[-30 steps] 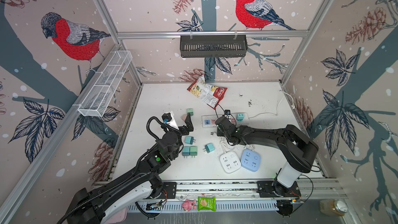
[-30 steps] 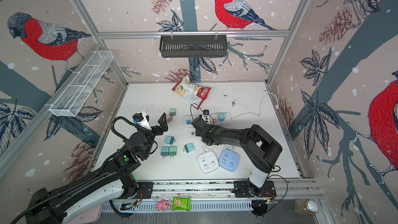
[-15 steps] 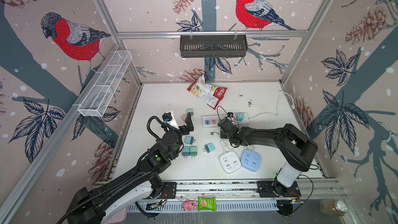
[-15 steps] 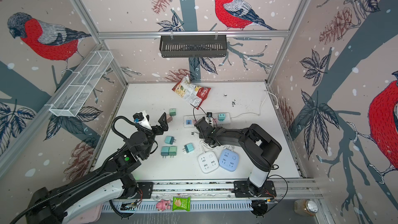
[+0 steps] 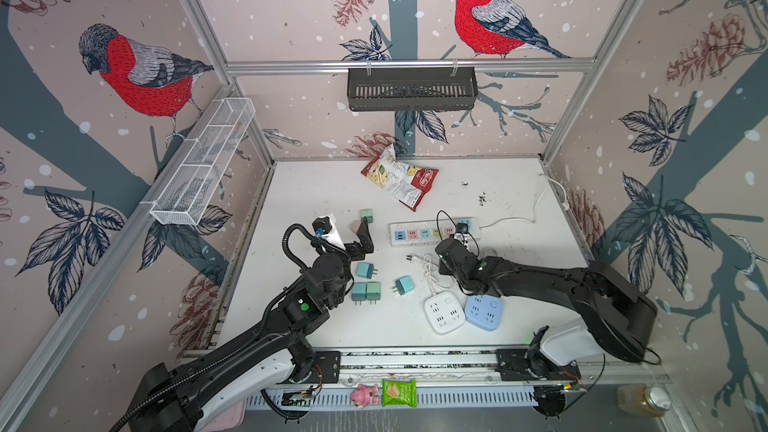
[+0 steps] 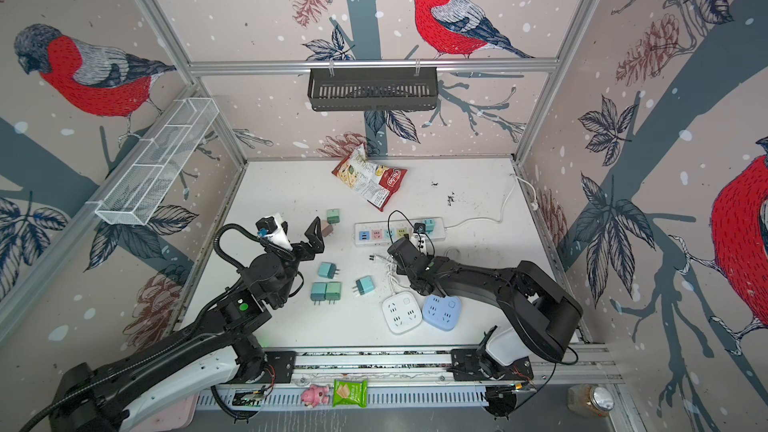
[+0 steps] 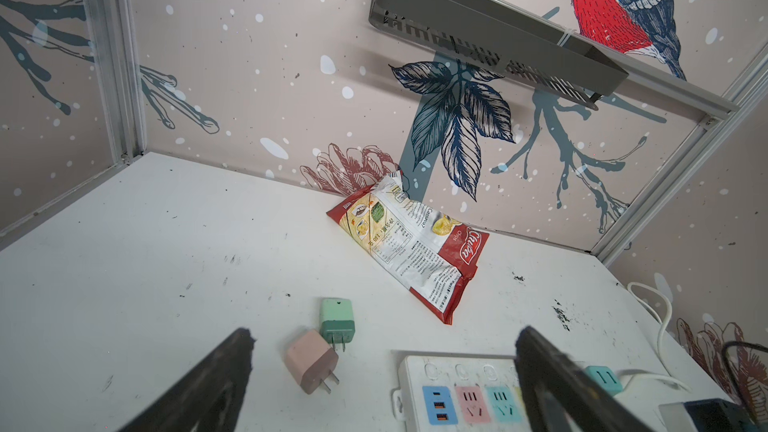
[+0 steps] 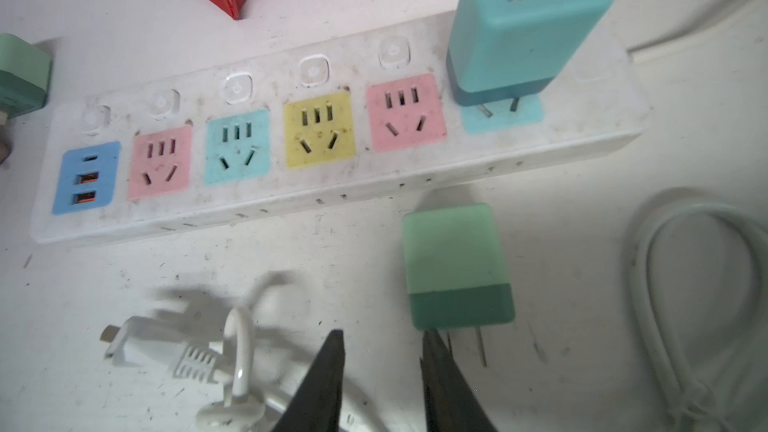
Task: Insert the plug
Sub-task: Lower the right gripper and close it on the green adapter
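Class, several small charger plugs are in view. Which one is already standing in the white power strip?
The teal two-port charger, upright in the power strip's end socket. The others, like the green charger, lie loose on the table.

Chip bag point(image 5: 400, 183), black basket point(image 5: 411, 89)

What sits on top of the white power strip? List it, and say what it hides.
One teal USB adapter stands on the power strip, prongs entering the light-blue end socket. The other sockets are bare. The slots beneath the adapter are hidden.
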{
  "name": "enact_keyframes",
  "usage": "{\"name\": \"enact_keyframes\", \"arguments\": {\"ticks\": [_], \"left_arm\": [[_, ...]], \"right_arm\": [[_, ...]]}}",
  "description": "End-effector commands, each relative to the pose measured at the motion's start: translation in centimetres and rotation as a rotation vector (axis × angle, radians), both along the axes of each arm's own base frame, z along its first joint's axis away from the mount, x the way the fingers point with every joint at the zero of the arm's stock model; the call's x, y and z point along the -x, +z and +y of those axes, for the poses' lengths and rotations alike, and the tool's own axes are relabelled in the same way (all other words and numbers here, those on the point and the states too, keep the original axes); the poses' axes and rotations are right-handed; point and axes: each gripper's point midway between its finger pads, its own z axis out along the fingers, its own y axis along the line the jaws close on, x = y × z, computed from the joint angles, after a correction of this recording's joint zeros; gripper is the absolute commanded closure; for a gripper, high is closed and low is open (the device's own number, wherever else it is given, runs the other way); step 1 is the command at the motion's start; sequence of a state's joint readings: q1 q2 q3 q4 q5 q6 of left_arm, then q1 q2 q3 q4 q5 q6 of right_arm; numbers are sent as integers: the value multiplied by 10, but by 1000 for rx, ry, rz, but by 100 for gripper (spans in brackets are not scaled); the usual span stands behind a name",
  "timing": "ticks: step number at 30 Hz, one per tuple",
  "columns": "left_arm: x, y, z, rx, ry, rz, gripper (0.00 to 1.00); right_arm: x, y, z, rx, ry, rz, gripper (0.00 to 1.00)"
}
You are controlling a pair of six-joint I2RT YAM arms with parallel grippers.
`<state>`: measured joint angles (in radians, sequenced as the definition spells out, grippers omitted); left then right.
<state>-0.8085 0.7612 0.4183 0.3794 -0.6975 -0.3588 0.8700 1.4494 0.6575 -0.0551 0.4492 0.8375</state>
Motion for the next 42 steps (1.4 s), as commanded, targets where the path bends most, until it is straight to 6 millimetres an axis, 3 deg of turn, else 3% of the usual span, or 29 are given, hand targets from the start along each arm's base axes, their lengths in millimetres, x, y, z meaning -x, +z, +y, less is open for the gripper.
{"name": "enact_keyframes", "arguments": {"ticks": [1, 10, 15, 19, 26, 34, 42], "left_arm": [[0, 6, -1, 8, -6, -12, 2], [0, 5, -13, -19, -69, -17, 3], [-1, 3, -25, -42, -125, -21, 3], [-4, 1, -32, -59, -139, -5, 3], [-7, -2, -38, -78, -157, 14, 3], [-6, 0, -40, -78, -167, 12, 3], [-7, -1, -42, -81, -174, 16, 3]], "right_arm": [[2, 8, -13, 16, -43, -31, 51], [-5, 21, -47, 61, -103, -77, 18], [-11, 13, -47, 55, -41, -56, 4], [-13, 2, -40, 70, 10, -22, 0], [-20, -17, -30, 104, 40, 26, 1], [-26, -41, -24, 124, 56, 97, 23], [-26, -41, -23, 114, 61, 100, 47]]}}
